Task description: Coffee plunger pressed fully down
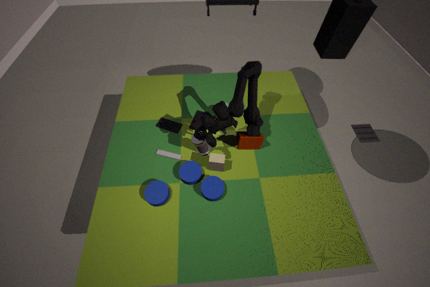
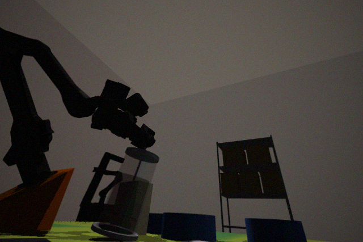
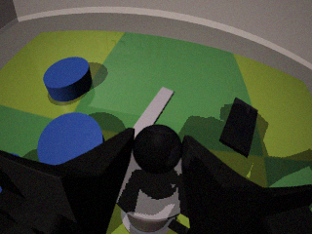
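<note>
The coffee press [image 1: 202, 147] [image 2: 140, 170] is a clear glass cylinder with a grey lid, a black handle [image 2: 83, 204] and a grey base ring [image 2: 99, 229]. In the exterior view it leans to the right, and its base ring is tilted with a shadow under it. My gripper [image 2: 146, 143] is just above the lid, shut on the round black plunger knob [image 3: 157, 150], which sits between both fingertips in the wrist view. The plunger rod [image 2: 136, 172] shows inside the upper glass; only a very short gap is left between knob and lid. The filter's exact height is hard to tell.
A cream block [image 1: 217, 161] stands close beside the press. Three blue discs [image 1: 190, 171] [image 1: 212, 187] [image 1: 156, 192] lie in front. A pale bar [image 1: 168, 154] [image 3: 156, 107] and a black slab [image 1: 168, 125] [image 3: 239, 127] lie left. The arm stands at an orange block [image 1: 250, 141] [image 2: 58, 198].
</note>
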You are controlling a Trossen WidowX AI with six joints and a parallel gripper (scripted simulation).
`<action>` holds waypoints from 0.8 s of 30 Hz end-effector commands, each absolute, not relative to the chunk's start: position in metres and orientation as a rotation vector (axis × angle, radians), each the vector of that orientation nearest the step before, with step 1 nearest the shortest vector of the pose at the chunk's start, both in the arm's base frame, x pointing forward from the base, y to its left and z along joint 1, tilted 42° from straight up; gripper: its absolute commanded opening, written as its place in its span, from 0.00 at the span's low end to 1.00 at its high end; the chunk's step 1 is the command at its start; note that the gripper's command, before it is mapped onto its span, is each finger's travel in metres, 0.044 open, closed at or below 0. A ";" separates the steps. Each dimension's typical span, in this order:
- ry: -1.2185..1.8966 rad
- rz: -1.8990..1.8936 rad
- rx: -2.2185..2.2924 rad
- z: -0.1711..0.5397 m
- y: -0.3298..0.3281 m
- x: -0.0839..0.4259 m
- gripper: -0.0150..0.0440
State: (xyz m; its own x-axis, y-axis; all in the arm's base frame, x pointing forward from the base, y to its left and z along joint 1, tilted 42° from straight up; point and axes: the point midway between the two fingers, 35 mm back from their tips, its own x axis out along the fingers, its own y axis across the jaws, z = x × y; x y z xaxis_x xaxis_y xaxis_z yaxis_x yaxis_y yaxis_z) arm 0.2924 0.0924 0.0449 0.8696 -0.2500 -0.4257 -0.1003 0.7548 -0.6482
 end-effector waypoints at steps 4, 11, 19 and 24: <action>0.536 -0.092 -0.734 0.041 0.089 0.293 0.47; 0.521 -0.086 -0.720 0.045 0.093 0.293 0.47; 0.521 -0.086 -0.720 0.045 0.093 0.293 0.74; 0.521 -0.086 -0.720 0.045 0.093 0.293 0.96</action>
